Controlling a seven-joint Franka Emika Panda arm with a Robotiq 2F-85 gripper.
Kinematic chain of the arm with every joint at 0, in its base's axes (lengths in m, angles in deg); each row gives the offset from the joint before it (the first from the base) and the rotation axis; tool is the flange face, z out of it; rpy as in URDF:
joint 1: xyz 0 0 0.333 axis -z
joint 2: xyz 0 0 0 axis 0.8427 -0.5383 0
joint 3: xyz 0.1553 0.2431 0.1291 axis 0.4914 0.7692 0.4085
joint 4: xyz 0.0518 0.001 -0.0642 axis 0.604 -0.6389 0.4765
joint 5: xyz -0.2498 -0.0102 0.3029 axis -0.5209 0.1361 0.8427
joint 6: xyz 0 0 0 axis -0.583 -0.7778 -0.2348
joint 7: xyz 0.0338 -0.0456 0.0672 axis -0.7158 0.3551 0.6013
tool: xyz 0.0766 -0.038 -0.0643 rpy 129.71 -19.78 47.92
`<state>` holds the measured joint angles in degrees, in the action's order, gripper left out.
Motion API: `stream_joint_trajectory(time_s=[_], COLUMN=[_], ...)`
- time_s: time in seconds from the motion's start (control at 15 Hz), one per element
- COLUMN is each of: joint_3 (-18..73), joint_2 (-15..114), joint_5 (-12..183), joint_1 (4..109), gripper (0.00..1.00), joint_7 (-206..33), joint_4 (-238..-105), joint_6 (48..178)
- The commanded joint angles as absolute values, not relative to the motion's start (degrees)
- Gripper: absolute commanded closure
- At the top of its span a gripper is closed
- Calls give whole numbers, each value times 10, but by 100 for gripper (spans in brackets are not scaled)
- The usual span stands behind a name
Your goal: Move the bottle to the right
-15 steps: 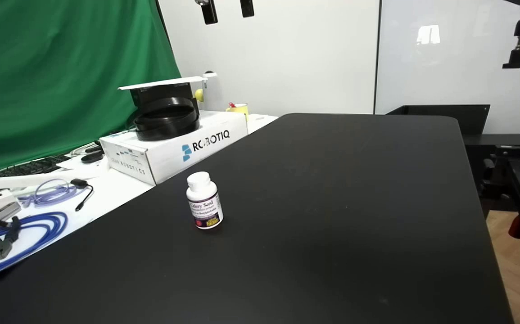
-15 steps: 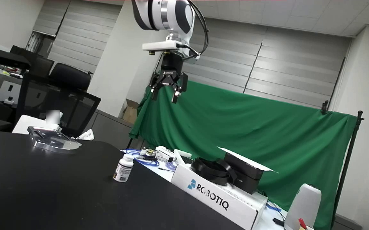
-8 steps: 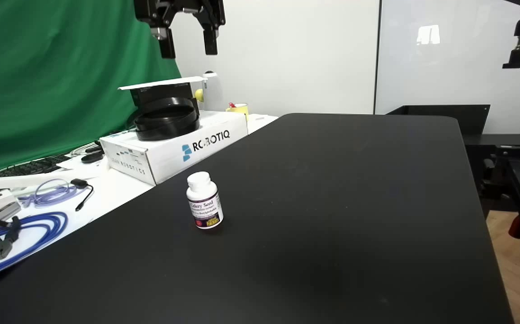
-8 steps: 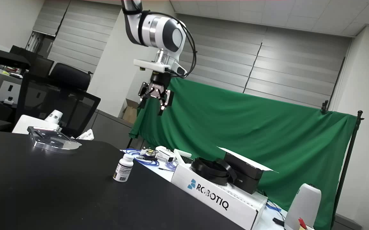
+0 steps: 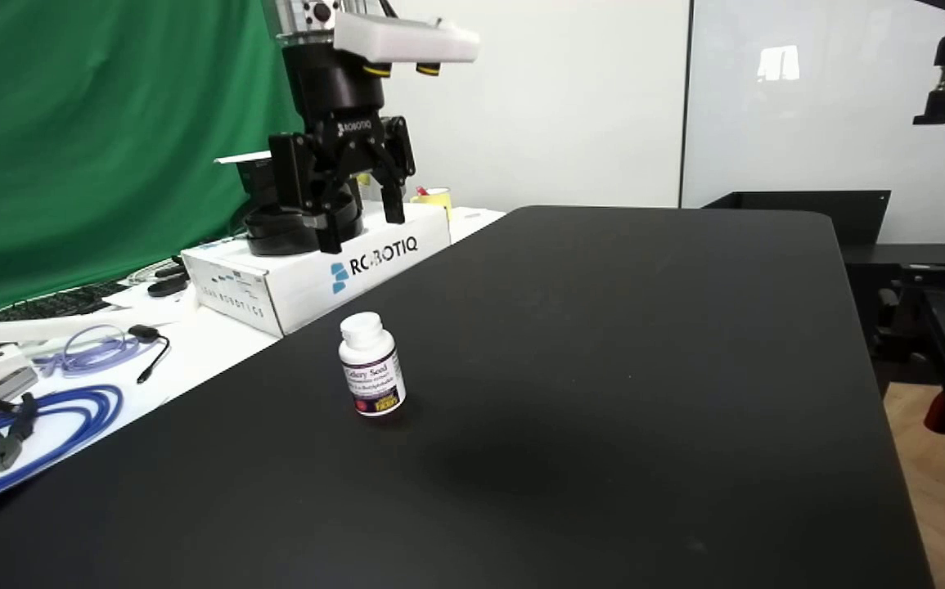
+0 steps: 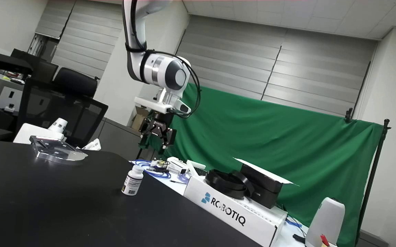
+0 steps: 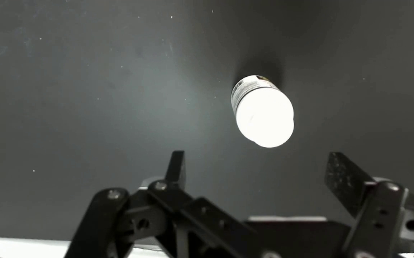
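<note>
Over the last 1 s we are seeing the gripper (image 5: 361, 226) coming down in both exterior views, while the bottle (image 5: 372, 368) is keeping its place on the black table (image 5: 603, 393). We are reading this as the approach: the grasp is still pending and the move to the right is not yet starting; whose right is being meant, we are leaving undecided. The jaws are standing wide apart and holding nothing. In the wrist view the fingers (image 7: 341, 177) are showing at 4 and 8 o'clock from the bottle, which is sitting close to 12 o'clock from the gap; we are judging more lowering and centring to be needed before any squeeze. In an exterior view the gripper is hanging at 12 o'clock from the bottle, well apart from it, and the white box (image 5: 357, 266) is sitting at 11 o'clock, also apart. The bottle is standing upright, cap (image 5: 362, 329) up, its long axis running vertical to the table; in that view the cap is pointing between 11 and 12 o'clock, a lean we are ascribing to the view's slant. In the wrist view the same axis is running from 11 to 5 o'clock, cap toward 5. We are expecting a high, off-centre nudge to be risking a tip-over.
</note>
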<state>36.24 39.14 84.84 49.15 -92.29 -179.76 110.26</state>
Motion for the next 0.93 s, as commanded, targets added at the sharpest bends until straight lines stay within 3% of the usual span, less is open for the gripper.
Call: stream_joint_trajectory(time_s=[0.0, 0.87], joint_3=[357, 342], joint_2=[355, 306], joint_5=[850, 838], joint_1=[480, 451], gripper=[0, 0], joint_7=[-928, -935], joint_4=[-1769, -1742], joint_6=[1116, 1111])
